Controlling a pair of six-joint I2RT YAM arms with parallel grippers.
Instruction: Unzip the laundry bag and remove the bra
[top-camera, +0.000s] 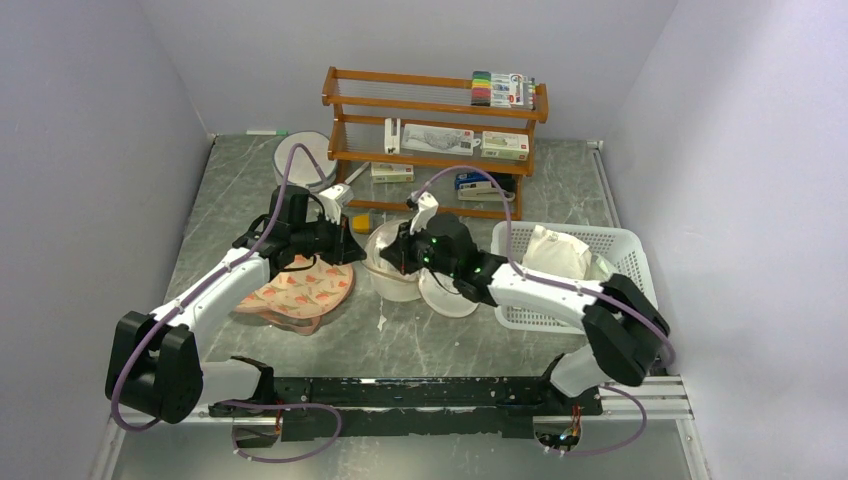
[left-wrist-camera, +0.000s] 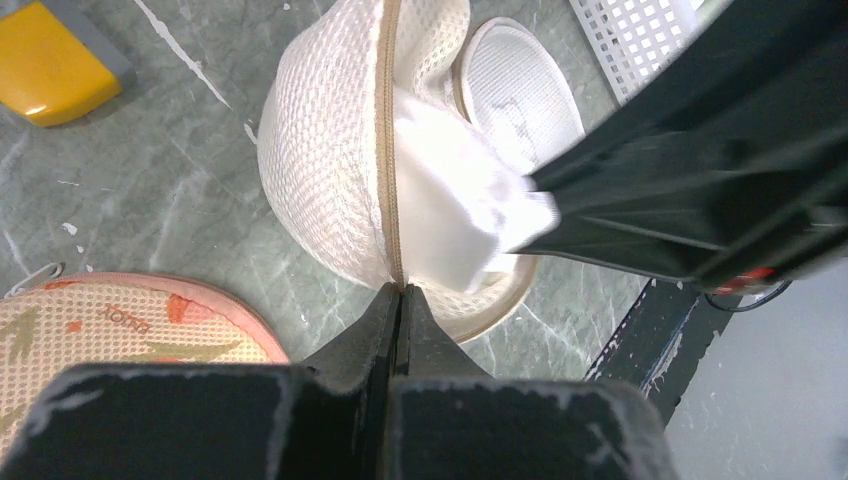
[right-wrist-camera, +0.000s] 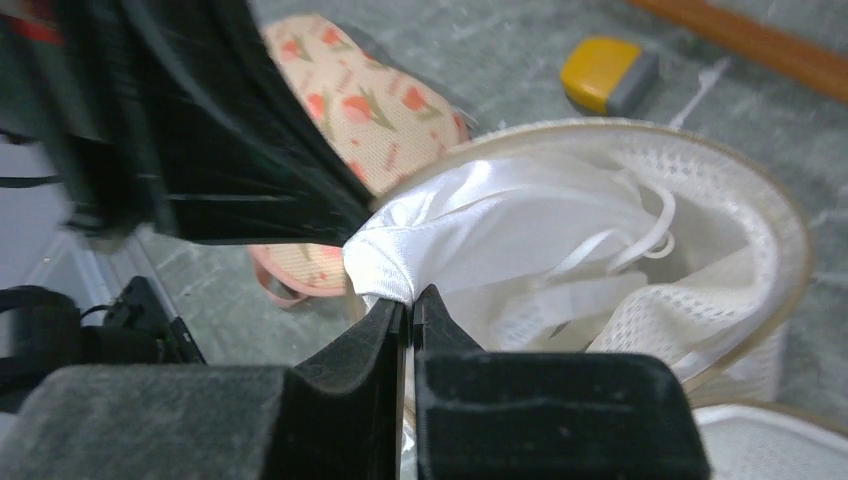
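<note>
Cream mesh bag (left-wrist-camera: 320, 150) at centre, already unzipped, domed half gaping, flat disc (left-wrist-camera: 520, 90) flopped to its right. On the left, left gripper (left-wrist-camera: 400, 295) with jaws closed, pinching the bag's near rim at the zip tape and anchoring it. Inside the dome, white satin bra (right-wrist-camera: 500, 230), part bunched over the rim, straps down in the mesh. On the right, right gripper (right-wrist-camera: 410, 300) with jaws clamped on a fold of bra fabric at the opening. Step, as judged: zip done, removal in hand, bra not yet out. Next, likely: hold left pinch firm, draw right up and away to the right, slow enough for straps to slip free. Risk: straps snagging and dragging the whole bag. Grippers close together at the rim, little room to work. Around: peach case (top-camera: 300, 290) left of bag, just beside it; yellow block (top-camera: 360, 222) behind; wooden shelf (top-camera: 435, 110) at back; white basket (top-camera: 630, 270) far right, with cream cloth (top-camera: 555, 250) inside.
</note>
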